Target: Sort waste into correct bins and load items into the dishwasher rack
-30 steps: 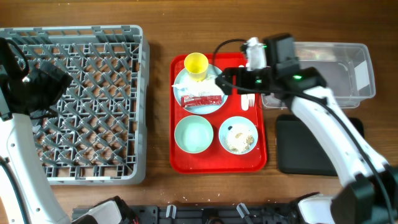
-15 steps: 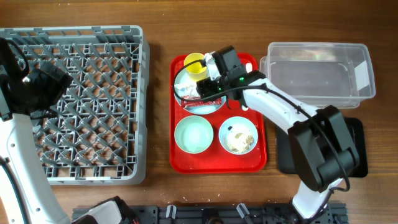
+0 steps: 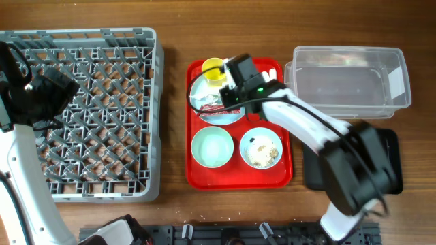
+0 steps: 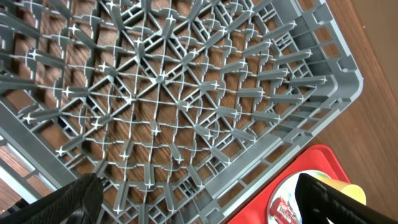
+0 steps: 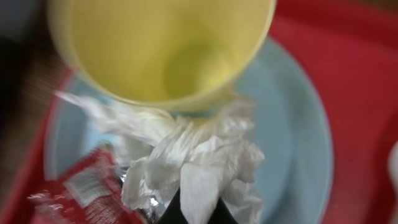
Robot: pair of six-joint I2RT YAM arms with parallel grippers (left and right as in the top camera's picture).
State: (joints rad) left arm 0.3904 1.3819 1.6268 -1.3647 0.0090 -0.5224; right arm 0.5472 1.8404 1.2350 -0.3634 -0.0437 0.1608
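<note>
Two hands differed: the left hand (image 4: 199, 202) hung spread wide above the dishwasher rack (image 4: 161, 93), empty. The right hand (image 5: 189, 214) sat low at the crumpled napkin (image 5: 193, 155) on the plate (image 5: 292, 143) — its tips were cropped, so whether it pinched the napkin could not be told. The napkin touched the yellow cup (image 5: 161, 50) and the sauce packet (image 5: 81, 186) — a lift might tip the cup or drag the packet.

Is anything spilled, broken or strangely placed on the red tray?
Nothing looks spilled or broken. The plate is cluttered: a yellow cup stands on it, a crumpled napkin against the cup, a sauce packet beside that. One bowl holds food scraps.
</note>
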